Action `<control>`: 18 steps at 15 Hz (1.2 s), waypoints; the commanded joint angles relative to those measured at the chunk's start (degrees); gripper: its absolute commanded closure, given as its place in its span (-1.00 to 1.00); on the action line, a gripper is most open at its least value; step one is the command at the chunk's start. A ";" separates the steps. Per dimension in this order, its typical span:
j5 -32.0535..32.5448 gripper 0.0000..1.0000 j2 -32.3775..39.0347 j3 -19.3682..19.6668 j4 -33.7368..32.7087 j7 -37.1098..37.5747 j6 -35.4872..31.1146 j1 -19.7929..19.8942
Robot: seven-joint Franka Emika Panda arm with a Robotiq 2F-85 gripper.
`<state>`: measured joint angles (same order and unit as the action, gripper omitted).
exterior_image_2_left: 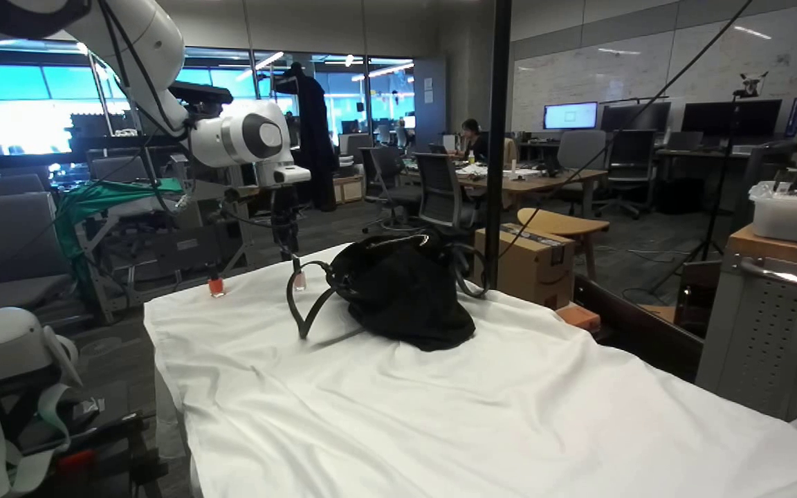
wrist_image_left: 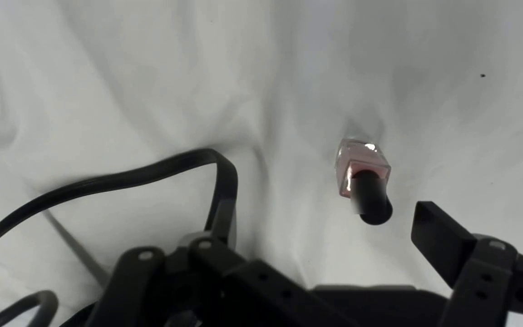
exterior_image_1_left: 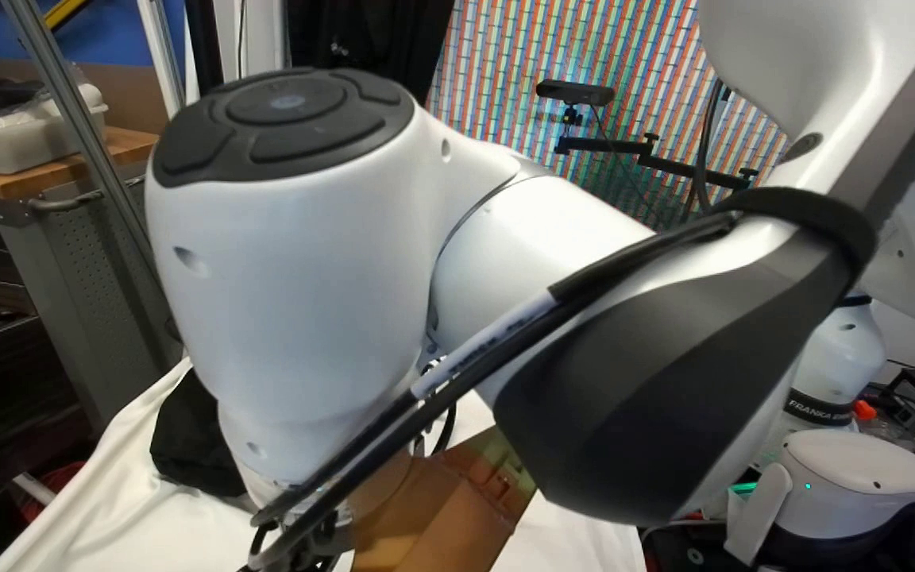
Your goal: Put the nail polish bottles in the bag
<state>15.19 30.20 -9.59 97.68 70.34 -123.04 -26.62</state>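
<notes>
Black and spread wide, the gripper [wrist_image_left: 327, 222] spans the bottom of the wrist view, a pink nail polish bottle [wrist_image_left: 362, 154] standing upright right of centre. In an exterior view, a red nail polish bottle [exterior_image_2_left: 216, 287] stands centre left and the black bag [exterior_image_2_left: 405, 297] slumps mid-frame, both on white cloth [exterior_image_2_left: 474, 415].

In an exterior view I read "FRANKA E", the rest blurred, in pale capitals on the dark band [exterior_image_1_left: 819, 409] round the base [exterior_image_1_left: 843, 349]; the lettering on the white label [exterior_image_1_left: 484, 346] on the cable [exterior_image_1_left: 640, 253] is too smeared for me. In an exterior view I see a curved, smile-like logo [exterior_image_2_left: 544, 281] on the box [exterior_image_2_left: 512, 266], but its tape [exterior_image_2_left: 535, 236] and the sheets [exterior_image_2_left: 428, 84] on the door [exterior_image_2_left: 429, 128] are too small to read.
</notes>
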 commanded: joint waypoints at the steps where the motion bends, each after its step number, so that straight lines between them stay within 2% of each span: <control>1: -1.82 -1.00 3.03 0.11 -4.07 -2.37 -0.20 -0.67; 18: -4.22 -1.00 13.29 1.40 -10.39 -9.90 -3.02 -0.83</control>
<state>13.26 41.97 -8.66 89.54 63.23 -125.52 -27.42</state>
